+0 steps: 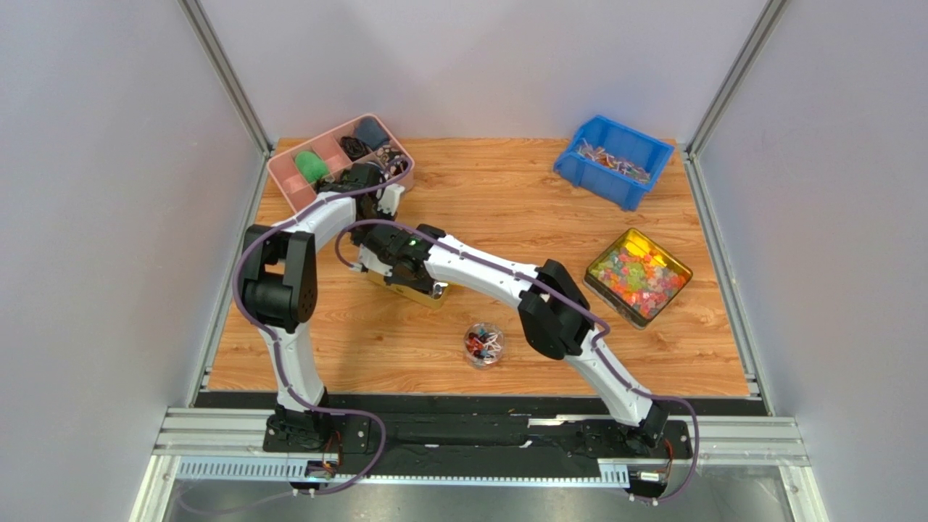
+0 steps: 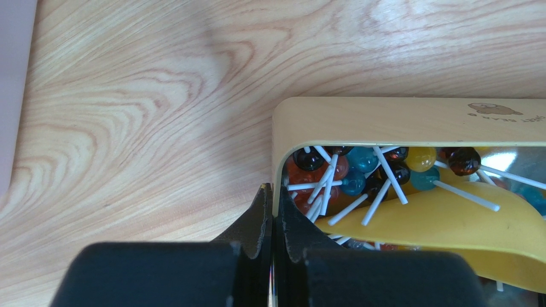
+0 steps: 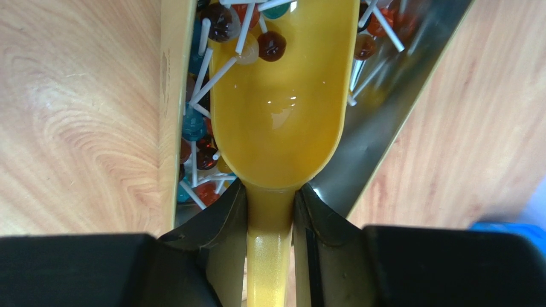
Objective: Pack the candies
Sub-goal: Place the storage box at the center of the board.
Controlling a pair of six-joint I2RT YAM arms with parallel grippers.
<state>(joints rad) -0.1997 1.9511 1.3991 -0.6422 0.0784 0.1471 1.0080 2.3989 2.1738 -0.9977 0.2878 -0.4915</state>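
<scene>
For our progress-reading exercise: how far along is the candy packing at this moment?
Done: the small clear cup already holds some sweets. In hand: the left pincer pinches the rim of the gold tin, while the right pincer grips the yellow scoop, pushed among the lollipops; only a few sit at its tip. Left: lifting a scoopful and tipping it out, presumably into the cup.

The tin [image 2: 397,121] bears tiny print — illegible.
</scene>
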